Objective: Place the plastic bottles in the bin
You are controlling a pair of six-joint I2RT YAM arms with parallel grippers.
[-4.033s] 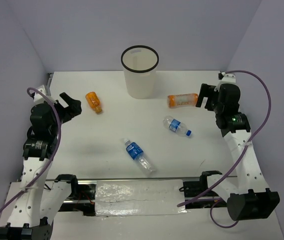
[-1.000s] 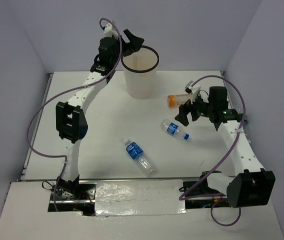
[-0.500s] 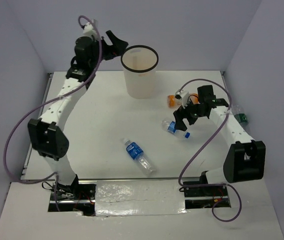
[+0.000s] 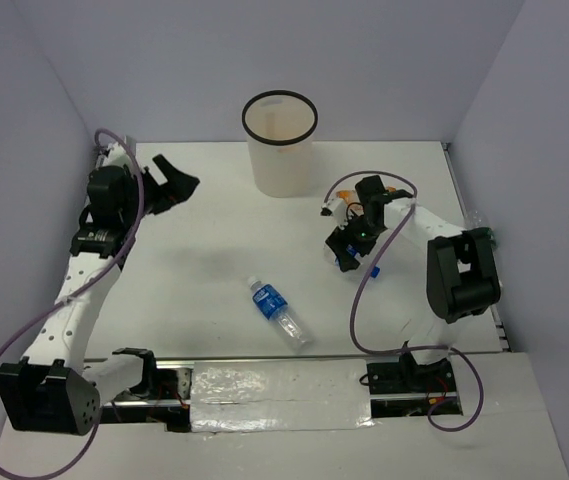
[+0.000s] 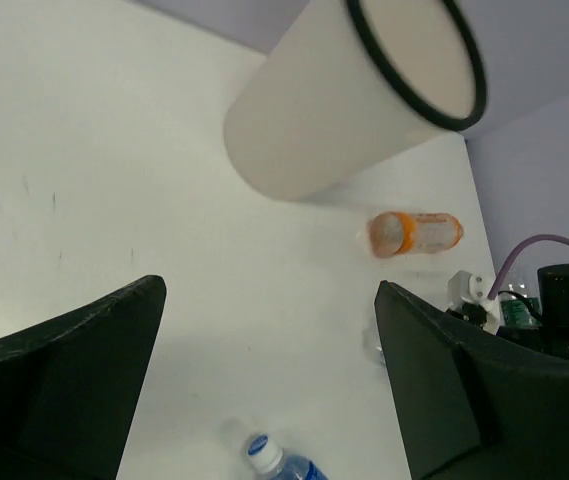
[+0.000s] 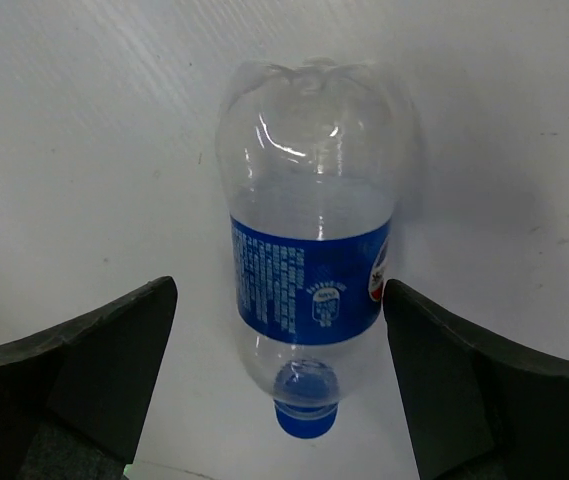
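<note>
From above, the right arm (image 4: 444, 250) hid most of the orange bottle (image 5: 414, 232) beside the tapered bin (image 4: 282, 165) at the table's (image 4: 214, 230) far edge. Released, the right gripper (image 6: 279, 290) straddled a clear bottle (image 6: 309, 250); the left gripper (image 5: 272, 290) gaped empty.

bottle (image 6: 309, 200): clear glossy plastic | bin (image 5: 314, 130): matt off-white | table (image 4: 204, 270): smooth matt white

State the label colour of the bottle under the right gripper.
Blue label; right wrist view shows it best.
</note>
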